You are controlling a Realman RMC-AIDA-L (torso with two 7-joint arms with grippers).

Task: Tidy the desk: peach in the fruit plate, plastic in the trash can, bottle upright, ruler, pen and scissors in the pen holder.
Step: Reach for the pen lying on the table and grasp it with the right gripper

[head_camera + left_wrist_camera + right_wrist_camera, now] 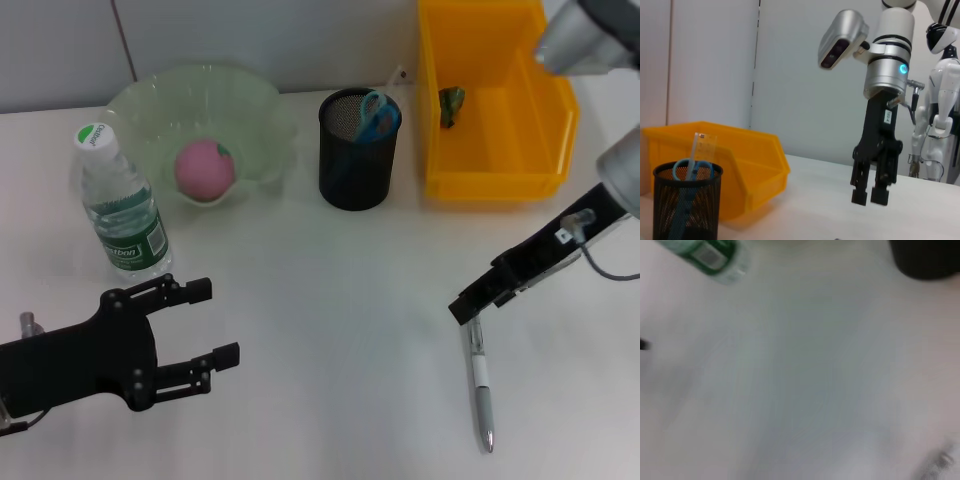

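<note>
**Q:** Where did the pen (481, 385) lie?

**A:** On the desk (340, 330), at about five o'clock from the pen holder (357, 150) and well apart from it. The right gripper (470, 303) hung just above the pen's upper end, fingers well apart and clamped on nothing. The left gripper (215, 322) sat parked at seven o'clock, fingers spread.

**Q:** How would it handle?

**A:** Probably light, stiff and slick, so prone to rolling. Pinching mid-barrel, across its width, looked soundest. The scissors (377, 114) already stood in the holder.
</note>
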